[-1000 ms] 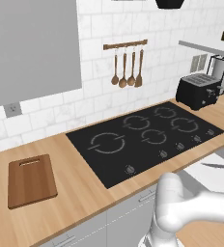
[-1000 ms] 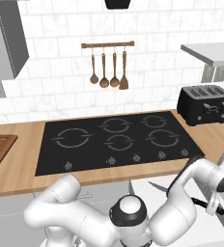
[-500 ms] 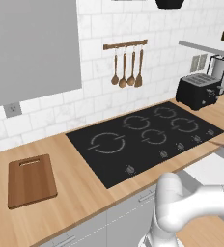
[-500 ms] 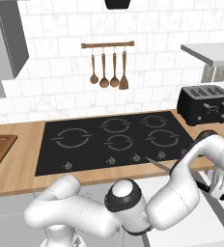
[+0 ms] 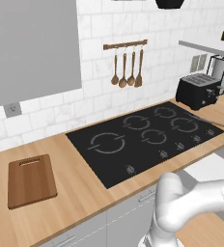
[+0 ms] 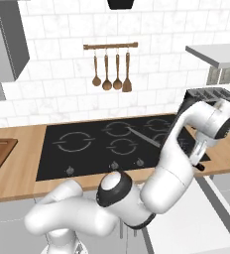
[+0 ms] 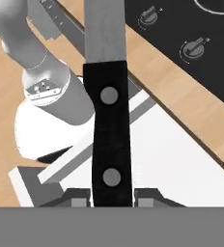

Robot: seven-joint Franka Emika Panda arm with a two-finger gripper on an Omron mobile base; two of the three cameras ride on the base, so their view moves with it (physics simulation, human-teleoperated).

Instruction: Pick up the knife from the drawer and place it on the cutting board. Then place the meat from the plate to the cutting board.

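Gripper [image 7: 112, 195] fingers pinch the black handle of the knife [image 7: 109, 120], carried above the open drawer [image 7: 181, 169] at the right of the cooktop [image 5: 147, 137]; stiff, slim, tip-heavy and smooth, so the handle grip suits it.

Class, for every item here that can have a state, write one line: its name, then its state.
knife: gripped by its black handle, lifted, blade over the cooktop edge
claw: shut on the knife
drawer: open, white inside showing
cutting board: flat on the counter, nothing on it
cooktop: nothing on its burners
wooden utensils: hanging from the wall rail
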